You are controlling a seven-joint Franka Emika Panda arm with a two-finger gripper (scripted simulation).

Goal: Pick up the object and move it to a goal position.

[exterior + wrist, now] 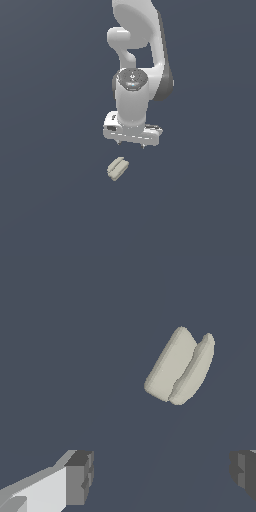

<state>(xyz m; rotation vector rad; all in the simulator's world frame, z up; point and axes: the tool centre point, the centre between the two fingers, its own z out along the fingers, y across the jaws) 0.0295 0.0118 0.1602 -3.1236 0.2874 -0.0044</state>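
Our gripper (131, 144) hangs with its jaws spread wide and nothing between them. Just below and slightly ahead of it, the grooved beige block (117, 168) lies on the dark surface (45, 200), untouched. We judge it light and rigid, best pinched across its narrow width. The wrist view shows its lengthwise groove (186, 370) clearly; the exterior view shows the height gap.

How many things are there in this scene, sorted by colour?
Pale beige: 1, the grooved block lying on the dark surface.
White: 1, the robot arm, with its gripper open above the block.
Total: 2.
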